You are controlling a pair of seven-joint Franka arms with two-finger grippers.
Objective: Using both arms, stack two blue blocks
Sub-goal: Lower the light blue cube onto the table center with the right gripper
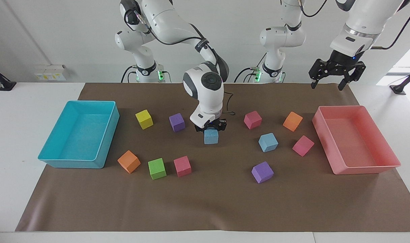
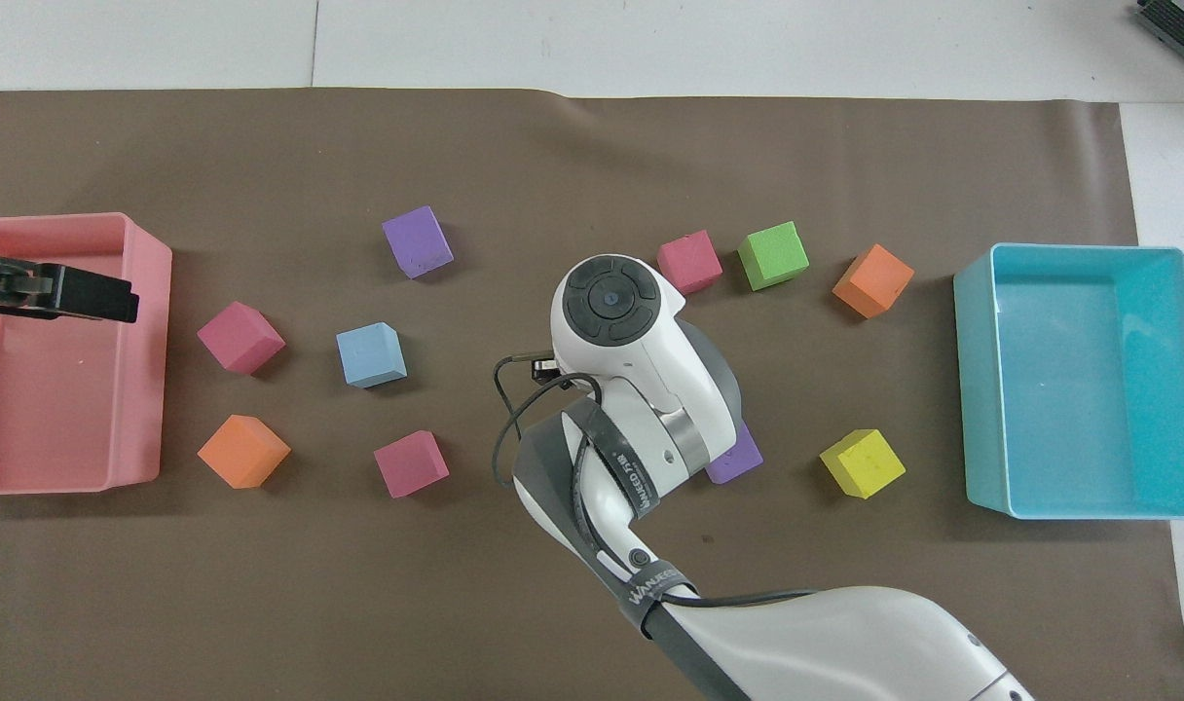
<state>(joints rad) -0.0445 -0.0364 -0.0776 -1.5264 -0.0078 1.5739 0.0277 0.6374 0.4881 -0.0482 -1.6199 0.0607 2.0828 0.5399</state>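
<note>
Right gripper (image 1: 210, 128) clamped on 1 blue block (image 1: 211, 136), left gripper (image 1: 336, 75) waiting wide open above the table.

The right gripper's 2 fingers stand about halfway closed, pressed on either side of the block's top, and the rest of the cube hangs below the fingertips over the middle of the brown mat (image 1: 205, 209); whether it has left the mat I cannot tell. From overhead the right arm's wrist (image 2: 616, 312) covers both the fingers and this block. The second blue block (image 1: 268, 142) sits on the mat, apart from those fingers toward the left arm's end, between a pink cube (image 1: 252, 119) and a purple cube (image 1: 262, 172). The left gripper's fingers are spread to their widest, holding nothing, high above the pink tray's (image 1: 393, 158) side of the table.
</note>
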